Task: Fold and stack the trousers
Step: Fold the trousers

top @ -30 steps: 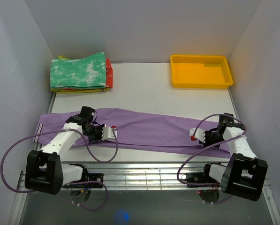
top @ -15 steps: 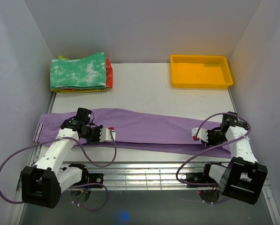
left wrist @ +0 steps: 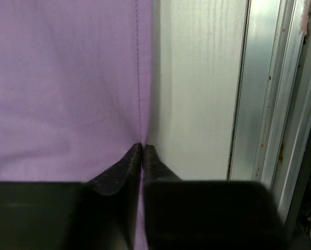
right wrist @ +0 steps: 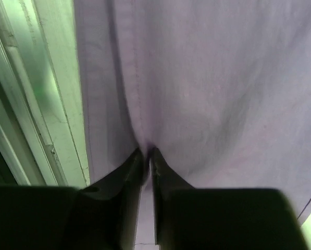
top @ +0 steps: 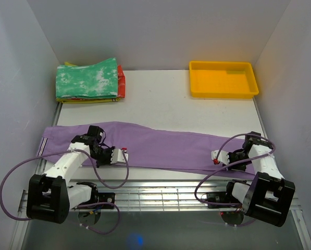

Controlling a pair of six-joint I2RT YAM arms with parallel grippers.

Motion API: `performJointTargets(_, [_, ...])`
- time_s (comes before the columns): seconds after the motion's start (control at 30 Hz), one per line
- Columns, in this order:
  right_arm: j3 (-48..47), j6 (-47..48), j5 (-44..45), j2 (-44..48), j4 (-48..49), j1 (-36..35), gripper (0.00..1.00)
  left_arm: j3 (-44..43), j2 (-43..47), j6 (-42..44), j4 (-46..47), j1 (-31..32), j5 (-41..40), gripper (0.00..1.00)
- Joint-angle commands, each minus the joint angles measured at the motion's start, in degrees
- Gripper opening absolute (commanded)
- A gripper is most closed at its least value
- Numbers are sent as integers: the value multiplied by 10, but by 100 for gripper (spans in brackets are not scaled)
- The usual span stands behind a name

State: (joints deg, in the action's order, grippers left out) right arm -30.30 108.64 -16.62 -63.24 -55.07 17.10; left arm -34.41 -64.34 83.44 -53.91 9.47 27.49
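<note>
The lilac trousers (top: 160, 146) lie stretched left to right across the near part of the white table, striped waistband at the far left (top: 42, 147). My left gripper (top: 125, 155) is shut on the trousers' near edge; in the left wrist view its tips (left wrist: 142, 148) pinch the seamed edge of the trousers (left wrist: 66, 88). My right gripper (top: 216, 156) is opening on the trousers near the leg end; in the right wrist view its tips (right wrist: 147, 152) are at a fold of the trousers (right wrist: 212, 78).
A stack of folded garments, green-and-white on top of red and yellow (top: 88, 79), sits at the back left. A yellow tray (top: 223, 79) stands at the back right. A metal rail (top: 165, 190) runs along the table's near edge. Walls close in on both sides.
Both grippers have drawn the trousers' near edge toward the near side of the table. The left gripper shifted slightly down, and the right gripper moved down.
</note>
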Motion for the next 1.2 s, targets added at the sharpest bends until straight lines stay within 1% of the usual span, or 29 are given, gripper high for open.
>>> performJointTargets(0.0, [-3,3,26,-4,20,5,34,-1,-6,8,-8,-4,10,26])
performJointTargets(0.03, [-9,-5,26,-4,19,5,41,-6,-5,8,-16,-5,13,37])
performJointTargets(0.07, [-27,-24,22,-2,18,7,47,-22,-1,7,-25,-5,17,45])
performJointTargets(0.1, [-40,-32,17,0,17,10,55,-31,6,2,-42,-5,21,57])
performJointTargets(0.13, [-55,-36,5,0,8,20,56,-41,24,-4,-51,-5,33,67])
performJointTargets(0.17, [-88,-39,-5,1,1,28,59,-63,35,-9,-59,-5,40,70])
performJointTargets(0.2, [-106,-54,-15,0,-6,34,67,-76,46,-28,-74,-4,48,77])
performJointTargets(0.23, [-125,-68,-34,-2,-19,46,73,-87,64,-40,-82,-5,55,82])
performJointTargets(0.27, [-164,-79,-43,-6,-29,54,74,-113,71,-60,-85,-4,68,86])
performJointTargets(0.3, [-185,-107,-52,-20,-38,62,75,-126,77,-85,-82,-4,75,97])
performJointTargets(0.33, [-203,-128,-65,-31,-46,78,77,-137,83,-145,-77,-5,81,98])
performJointTargets(0.4, [-256,-179,-78,-70,-71,99,77,-166,84,-213,-46,-4,92,98])
performJointTargets(0.43, [-273,-190,-96,-89,-82,126,77,-174,82,-276,-32,-4,93,98])
performJointTargets(0.47, [-291,-190,-106,-105,-122,143,77,-183,72,-292,-28,-4,99,98])
performJointTargets(0.53, [-329,-209,-123,-153,-141,181,76,-198,61,-317,-16,-4,114,98])
performJointTargets(0.57, [-338,-200,-126,-167,-159,193,74,-200,50,-347,-2,-5,117,98])
performJointTargets(0.6, [-346,-187,-129,-190,-196,202,70,-203,46,-354,2,-5,122,98])
performJointTargets(0.63, [-348,-197,-128,-196,-196,220,69,-199,42,-362,13,-5,121,98])
performJointTargets(0.67, [-346,-201,-126,-201,-195,225,67,-194,40,-398,44,-4,114,98])
performJointTargets(0.7, [-340,-205,-124,-206,-189,231,65,-188,33,-411,56,-4,108,98])
performJointTargets(0.8, [-296,-258,-106,-203,-152,232,61,-164,5,-461,104,-5,69,98])
performJointTargets(0.83, [-268,-272,-100,-202,-128,232,61,-158,-6,-477,113,-4,42,98])
performJointTargets(0.9, [-234,-309,-89,-199,-102,223,60,-157,-33,-519,132,-4,22,98])
performJointTargets(0.93, [-216,-327,-66,-197,-60,218,59,-157,-41,-535,137,-5,14,98])
performJointTargets(1.0, [-162,-346,-39,-194,-21,202,58,-165,-51,-570,145,-4,9,98])
performJointTargets(1.03, [-145,-353,-8,-193,28,198,58,-167,-54,-585,151,-5,3,98])
performJointTargets(1.07, [-116,-354,9,-192,51,194,58,-174,-55,-592,153,-4,1,98])
performJointTargets(1.13, [-100,-358,49,-201,90,190,55,-183,-57,-597,151,-5,12,98])
performJointTargets(1.17, [-97,-357,65,-216,126,190,54,-187,-57,-600,146,-5,19,98])
